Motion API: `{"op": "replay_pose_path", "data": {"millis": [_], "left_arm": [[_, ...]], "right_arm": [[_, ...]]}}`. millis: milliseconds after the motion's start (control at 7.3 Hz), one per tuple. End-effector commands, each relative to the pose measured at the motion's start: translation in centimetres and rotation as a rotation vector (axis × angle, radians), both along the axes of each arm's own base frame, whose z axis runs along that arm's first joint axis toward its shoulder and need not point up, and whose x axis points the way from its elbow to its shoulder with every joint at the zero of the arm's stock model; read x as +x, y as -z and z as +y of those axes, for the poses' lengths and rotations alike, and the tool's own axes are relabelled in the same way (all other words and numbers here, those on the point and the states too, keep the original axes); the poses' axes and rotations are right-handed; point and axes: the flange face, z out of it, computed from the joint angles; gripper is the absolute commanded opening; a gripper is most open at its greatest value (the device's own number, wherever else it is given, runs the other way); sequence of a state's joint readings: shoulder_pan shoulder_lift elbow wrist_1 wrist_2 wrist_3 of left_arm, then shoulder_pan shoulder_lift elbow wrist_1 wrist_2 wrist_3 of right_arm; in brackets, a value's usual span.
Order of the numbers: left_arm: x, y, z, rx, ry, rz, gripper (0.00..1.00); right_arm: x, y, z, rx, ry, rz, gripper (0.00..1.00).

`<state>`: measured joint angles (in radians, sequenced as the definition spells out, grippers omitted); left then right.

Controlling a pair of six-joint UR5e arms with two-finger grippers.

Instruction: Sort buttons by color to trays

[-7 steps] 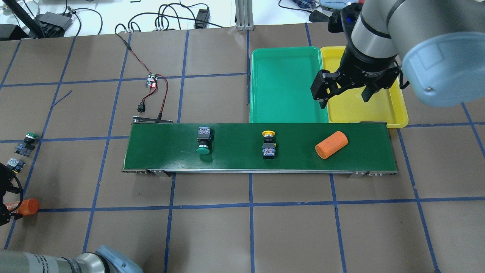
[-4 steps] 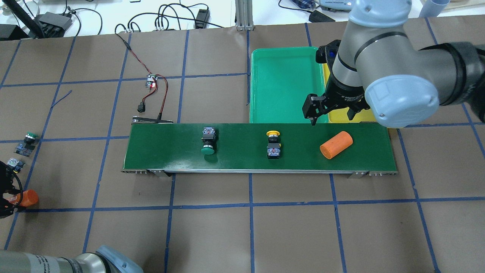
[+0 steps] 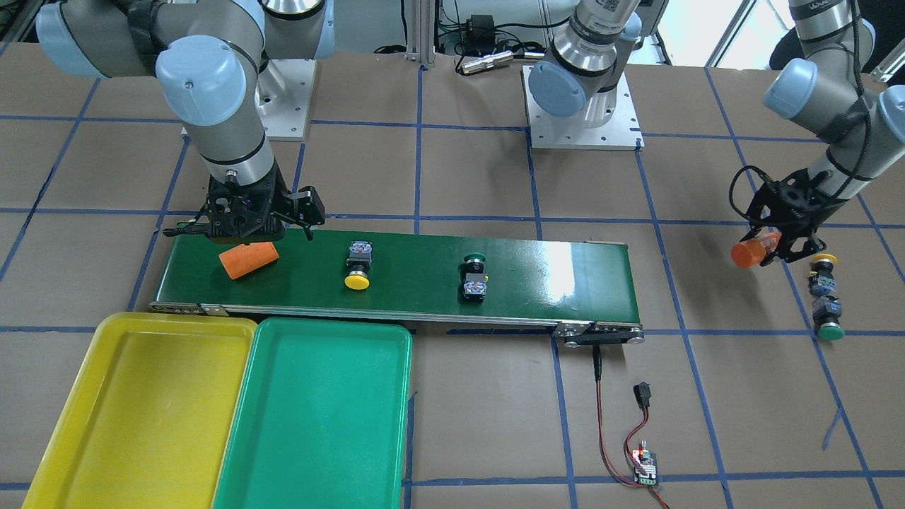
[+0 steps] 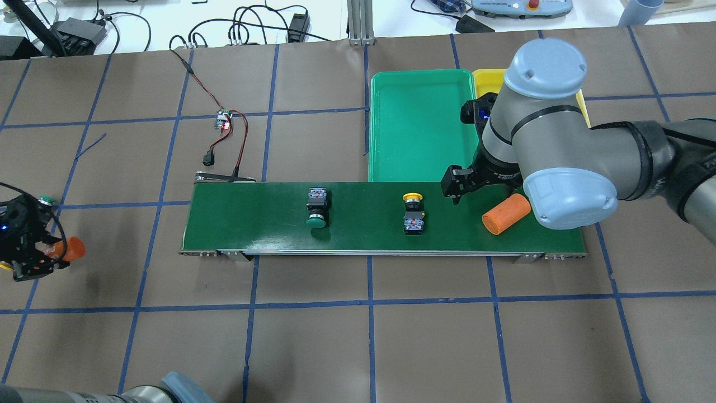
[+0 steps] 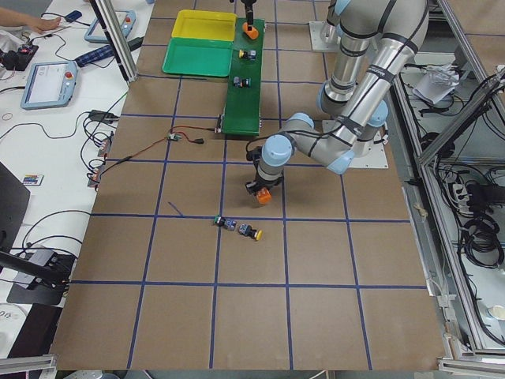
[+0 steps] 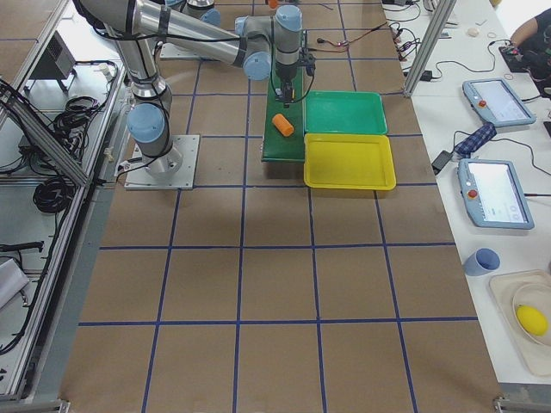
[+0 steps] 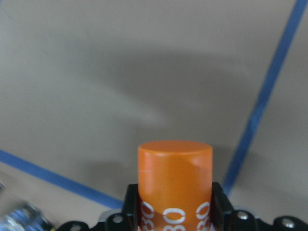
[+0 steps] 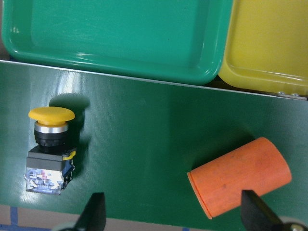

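Yellow mushroom cap on a black collar, w/ a grey-and-clear terminal block behind: the yellow-capped button [image 8: 50, 144] lies on its side near the middle of the dark green belt [image 4: 251, 224], cap toward 12 o'clock in the overhead view; at its 9 o'clock, well apart, the green-capped button [image 4: 317, 210] lies the opposite way, cap at 6, block at 12; at the yellow one's 3 o'clock an orange cylinder [image 4: 506, 214] lies on the belt. Right hand [image 8: 175, 219] hangs over the belt w/ fingers wide apart, gripping nothing; the cylinder sits below, off to one side. Green tray [image 4: 419, 129] and yellow tray [image 3: 141, 403] lie side by side along the belt's 12 o'clock edge, at its right end. Left hand [image 3: 774, 244] is clamped on a second orange cylinder [image 7: 174, 183] over the brown surface [image 4: 369, 347], well off the belt's left end; in the front view, at that hand's 5 o'clock, a second yellow-capped button [image 3: 824, 274] and a second green-capped button [image 3: 827, 322] lie in line on the surface, blocks facing, caps pointing apart.
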<state>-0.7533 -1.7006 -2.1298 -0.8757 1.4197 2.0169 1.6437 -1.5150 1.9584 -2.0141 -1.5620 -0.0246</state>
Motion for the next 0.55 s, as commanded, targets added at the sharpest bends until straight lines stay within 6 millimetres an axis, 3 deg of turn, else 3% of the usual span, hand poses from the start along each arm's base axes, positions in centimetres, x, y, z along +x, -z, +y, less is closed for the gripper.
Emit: {"op": "replay_pose_path", "data": {"millis": [0,137,411], "left_arm": [[-11.9,-3.9,-4.7,-0.061,0.019,0.002,0.00],[-16.5,-5.1,-5.4,-0.067,0.011,-0.003,0.00],[-23.3,-6.4,-5.6,-0.075,0.017,-0.009,0.00]], "right_arm": [[0.1,0.3,0.1,-0.001,0.013,-0.002,1.00],[0.2,0.4,0.3,0.004,0.039,-0.003,1.00],[0.2,0.5,0.3,0.006,0.044,-0.006,1.00]]}}
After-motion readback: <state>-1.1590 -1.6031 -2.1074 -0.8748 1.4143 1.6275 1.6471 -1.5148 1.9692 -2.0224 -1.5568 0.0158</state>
